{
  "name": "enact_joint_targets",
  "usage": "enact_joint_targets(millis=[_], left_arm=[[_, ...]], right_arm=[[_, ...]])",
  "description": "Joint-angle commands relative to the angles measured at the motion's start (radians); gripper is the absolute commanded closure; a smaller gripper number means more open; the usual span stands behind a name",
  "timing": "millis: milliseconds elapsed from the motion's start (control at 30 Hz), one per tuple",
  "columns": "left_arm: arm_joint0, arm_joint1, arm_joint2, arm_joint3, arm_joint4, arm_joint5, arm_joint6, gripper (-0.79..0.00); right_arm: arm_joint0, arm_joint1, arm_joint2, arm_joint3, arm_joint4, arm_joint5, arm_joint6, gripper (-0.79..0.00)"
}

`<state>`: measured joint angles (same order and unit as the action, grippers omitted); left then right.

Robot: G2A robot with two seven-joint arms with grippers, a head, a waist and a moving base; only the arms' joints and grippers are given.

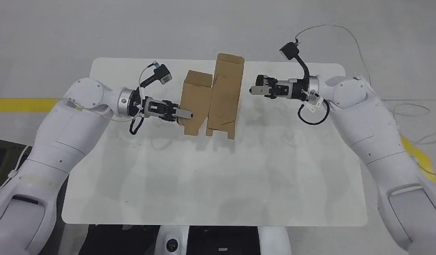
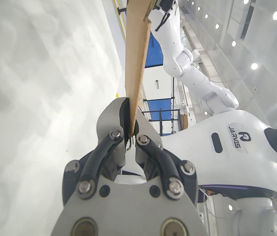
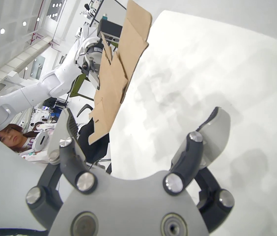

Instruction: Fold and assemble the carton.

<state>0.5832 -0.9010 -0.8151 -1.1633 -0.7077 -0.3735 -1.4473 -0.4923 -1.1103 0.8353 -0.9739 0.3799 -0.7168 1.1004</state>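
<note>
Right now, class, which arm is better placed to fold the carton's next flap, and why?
Probably the right: the right tool is open and free beside the carton, while the left tool is shut on the carton's edge, busy holding it.

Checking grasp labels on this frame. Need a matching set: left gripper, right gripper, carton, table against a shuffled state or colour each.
1. left gripper
2. right gripper
3. carton
4. table

a. white
b. jaws open, holding nothing
c. brown, between the two arms
d. jaws shut on the carton

Pairs: 1-d, 2-b, 3-c, 4-a
</note>
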Motion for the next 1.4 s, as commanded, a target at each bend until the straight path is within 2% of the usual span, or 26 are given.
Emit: enact_joint_targets(millis=[0, 367, 400, 467, 500, 667, 833, 900, 1100, 1133, 1167, 1200, 1367], left_arm=[[0.023, 0.005, -0.002, -0.029, -0.004, 0.021, -0.02, 0.0], [0.073, 0.016, -0.005, -0.12, 0.013, 0.049, -0.048, 0.0], [0.075, 0.017, -0.007, -0.122, 0.013, 0.049, -0.048, 0.0], [0.077, 0.018, -0.01, -0.124, 0.011, 0.047, -0.046, 0.0], [0.077, 0.018, -0.012, -0.124, 0.011, 0.046, -0.046, 0.0], [0.078, 0.019, -0.019, -0.128, 0.003, 0.048, -0.048, 0.0], [0.082, 0.02, -0.019, -0.136, 0.004, 0.053, -0.052, 0.0], [0.084, 0.02, -0.02, -0.142, 0.004, 0.054, -0.054, 0.0], [0.089, 0.023, -0.026, -0.144, 0.006, 0.052, -0.052, 0.0], [0.089, 0.023, -0.028, -0.143, 0.006, 0.052, -0.051, -0.037], [0.088, 0.024, -0.03, -0.141, 0.006, 0.051, -0.05, -0.299], [0.087, 0.024, -0.033, -0.138, 0.006, 0.049, -0.049, -0.785], [0.078, 0.026, -0.054, -0.119, 0.011, 0.027, -0.026, -0.785]], right_arm=[[-0.016, 0.003, 0.0, -0.023, 0.036, 0.013, 0.016, -0.785], [-0.035, 0.02, -0.044, -0.093, 0.09, 0.067, 0.07, -0.785], [-0.034, 0.021, -0.051, -0.1, 0.09, 0.069, 0.073, -0.736], [-0.032, 0.024, -0.065, -0.109, 0.095, 0.075, 0.078, -0.443], [-0.03, 0.026, -0.072, -0.114, 0.098, 0.079, 0.082, -0.376], [-0.018, 0.035, -0.105, -0.132, 0.114, 0.081, 0.084, -0.249], [-0.005, 0.043, -0.136, -0.139, 0.128, 0.07, 0.073, -0.099], [0.0, 0.045, -0.148, -0.137, 0.137, 0.063, 0.066, -0.015], [0.02, 0.046, -0.184, -0.129, 0.166, 0.048, 0.051, 0.0], [0.024, 0.046, -0.19, -0.127, 0.17, 0.046, 0.049, 0.0], [0.027, 0.046, -0.195, -0.125, 0.174, 0.043, 0.047, 0.0], [0.029, 0.046, -0.2, -0.123, 0.179, 0.04, 0.043, 0.0], [0.037, 0.046, -0.213, -0.097, 0.212, 0.018, 0.021, 0.0]])
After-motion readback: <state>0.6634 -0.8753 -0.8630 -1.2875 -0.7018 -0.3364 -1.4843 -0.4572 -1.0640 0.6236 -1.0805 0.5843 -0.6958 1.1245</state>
